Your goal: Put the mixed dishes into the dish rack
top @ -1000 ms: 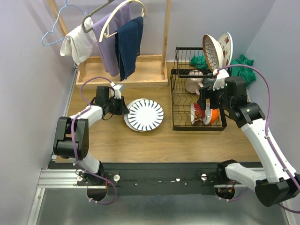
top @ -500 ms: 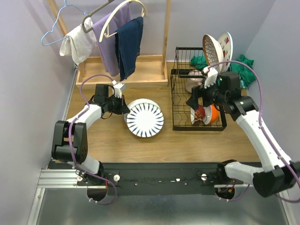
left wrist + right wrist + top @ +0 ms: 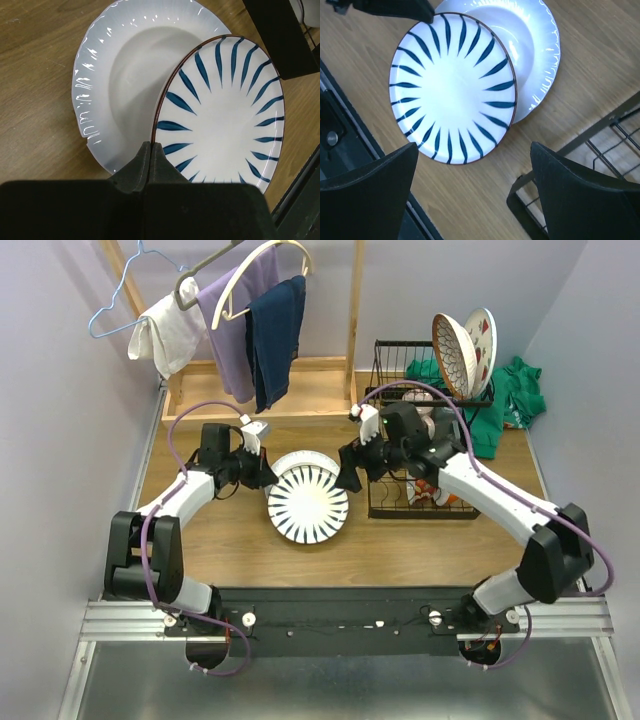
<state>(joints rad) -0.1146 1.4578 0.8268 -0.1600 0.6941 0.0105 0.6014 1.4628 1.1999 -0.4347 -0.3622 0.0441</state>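
The white plate with dark-blue stripes (image 3: 308, 504) (image 3: 225, 115) (image 3: 452, 87) is tilted up off a plain white plate (image 3: 297, 461) (image 3: 120, 75) (image 3: 535, 40) that lies on the table. My left gripper (image 3: 268, 478) (image 3: 150, 146) is shut on the striped plate's left rim. My right gripper (image 3: 348, 472) (image 3: 474, 148) hovers open by the plate's right edge, between it and the black wire dish rack (image 3: 382, 365) (image 3: 600, 145). The rack holds two upright plates (image 3: 452, 350) on top and red and orange bowls (image 3: 445, 492) below, partly hidden by my right arm.
A wooden clothes stand (image 3: 300, 390) with hangers and hanging garments (image 3: 250, 320) stands at the back left. A green cloth (image 3: 512, 390) lies behind the rack. Walls close in on both sides. A black metal rail (image 3: 330, 615) runs along the near edge.
My left gripper has shut on the striped plate's rim and tilted the plate up and toward the near side. My right arm swung left from the rack to the plate, still open.
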